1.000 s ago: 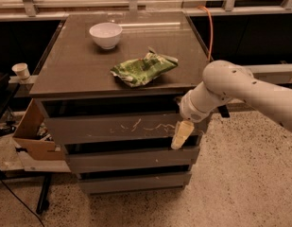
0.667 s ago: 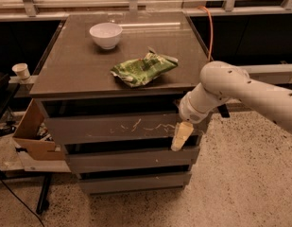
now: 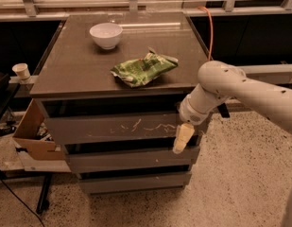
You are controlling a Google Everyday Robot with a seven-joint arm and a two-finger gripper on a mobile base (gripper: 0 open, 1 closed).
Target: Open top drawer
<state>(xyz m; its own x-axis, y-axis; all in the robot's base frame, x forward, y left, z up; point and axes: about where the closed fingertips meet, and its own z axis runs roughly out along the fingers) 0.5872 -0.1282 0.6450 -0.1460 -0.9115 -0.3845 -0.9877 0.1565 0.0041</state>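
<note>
The top drawer (image 3: 112, 129), a wide, handleless grey front streaked with whitish scratches, stretches leftward from the gripper (image 3: 182, 139), which hangs at the drawer's right end over its lower edge. The front stands upright and level, apparently closed.

The arm (image 3: 249, 91) is made of thick, smooth, off-white tubes with one round, bulging joint, and small dark dots are scattered on its shell. Its gripper (image 3: 182, 138) is a narrow, pale yellowish piece at the arm's lower end, before the right end of the top drawer (image 3: 112, 129).
</note>
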